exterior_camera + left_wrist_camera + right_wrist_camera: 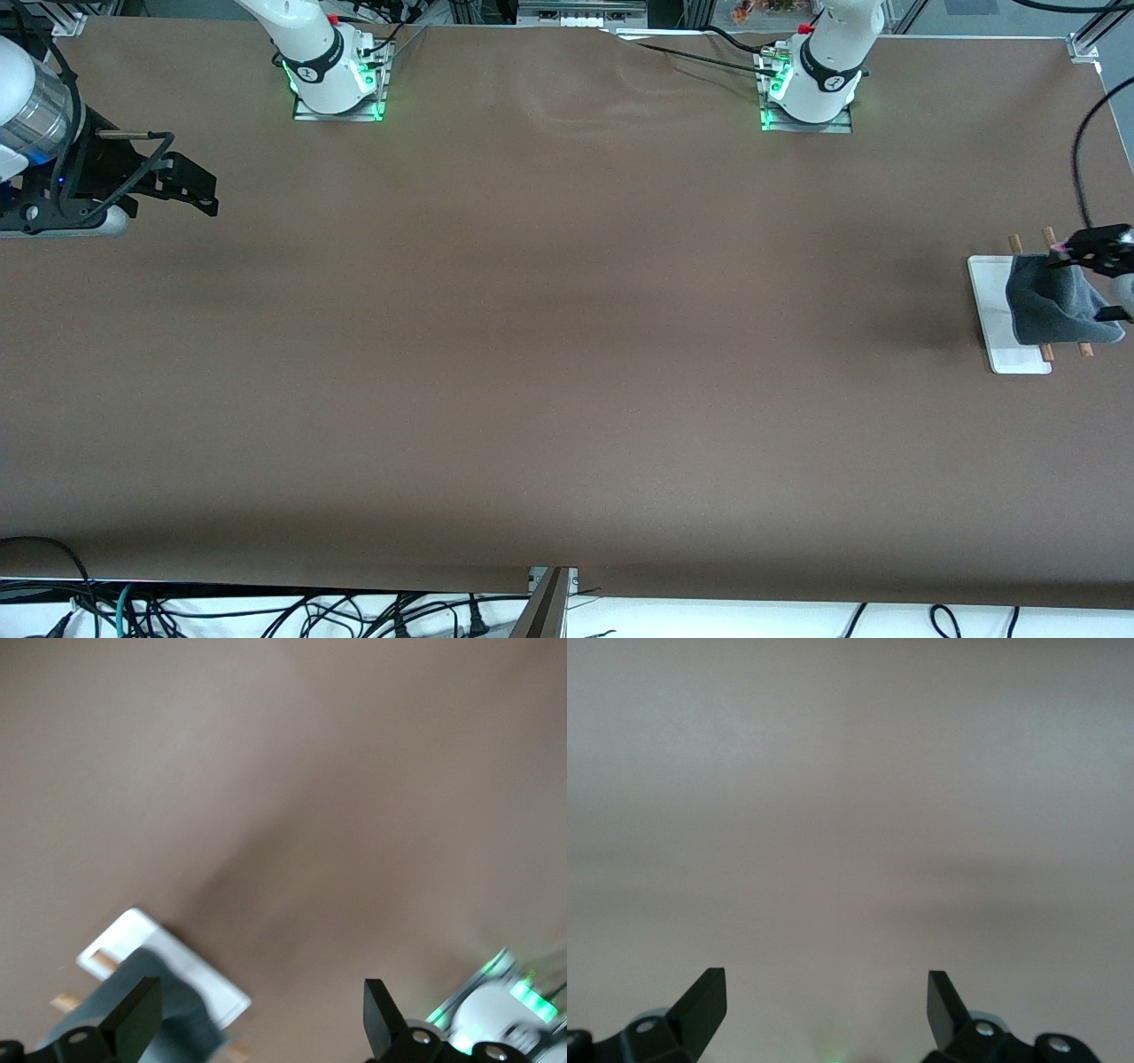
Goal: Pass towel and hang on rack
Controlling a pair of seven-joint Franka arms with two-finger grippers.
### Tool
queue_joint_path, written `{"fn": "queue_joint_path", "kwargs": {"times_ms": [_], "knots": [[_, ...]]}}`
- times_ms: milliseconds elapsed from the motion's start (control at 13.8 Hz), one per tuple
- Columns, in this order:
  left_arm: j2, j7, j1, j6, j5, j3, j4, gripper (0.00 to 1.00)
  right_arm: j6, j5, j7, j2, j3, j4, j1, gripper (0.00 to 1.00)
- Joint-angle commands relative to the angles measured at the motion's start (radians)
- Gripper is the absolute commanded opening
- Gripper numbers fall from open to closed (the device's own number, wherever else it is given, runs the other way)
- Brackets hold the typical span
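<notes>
The towel (1054, 306) hangs dark grey side out over the two wooden rods of the rack (990, 306), whose white base lies at the left arm's end of the table. A small pink bit shows at the towel's upper edge. My left gripper (1101, 279) is over the rack and towel, open and empty. In the left wrist view (260, 988) the towel (155, 1005) and the rack's base (133, 930) show beside one finger, with part of both between the fingers. My right gripper (190, 186) waits open and empty at the right arm's end, over bare table (826, 974).
The brown table (567, 354) stretches between the two arms. The arm bases (337, 80) stand along the edge farthest from the front camera. Cables hang below the edge nearest to that camera.
</notes>
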Motion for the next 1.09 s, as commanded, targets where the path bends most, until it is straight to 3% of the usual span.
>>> {"fn": "queue_joint_path", "kwargs": {"times_ms": [0,145,435,580,725,1014], "knots": [[-0.055,-0.319,-0.008,0.002,-0.023,-0.089,-0.027,1.0,0.007,-0.008,-0.016,-0.009,0.001,-0.008,-0.001,1.0],[-0.186,-0.516,-0.114,0.088,-0.042,-0.04,-0.165,1.0,0.009,-0.008,-0.016,-0.009,0.002,-0.007,-0.001,1.0],[-0.32,-0.672,-0.388,0.223,-0.072,0.252,-0.309,1.0,0.007,-0.005,-0.016,-0.013,0.002,-0.015,-0.001,1.0],[-0.397,-0.672,-0.459,0.33,-0.092,0.364,-0.444,1.0,0.004,-0.003,-0.016,-0.016,0.001,-0.021,-0.002,1.0],[-0.455,-0.679,-0.481,0.375,-0.173,0.394,-0.54,1.0,0.007,0.0,-0.016,-0.02,-0.001,-0.034,-0.002,1.0],[-0.475,-0.711,-0.484,0.377,-0.172,0.394,-0.567,1.0,0.032,0.003,-0.014,-0.063,-0.006,-0.113,-0.002,1.0]]}}
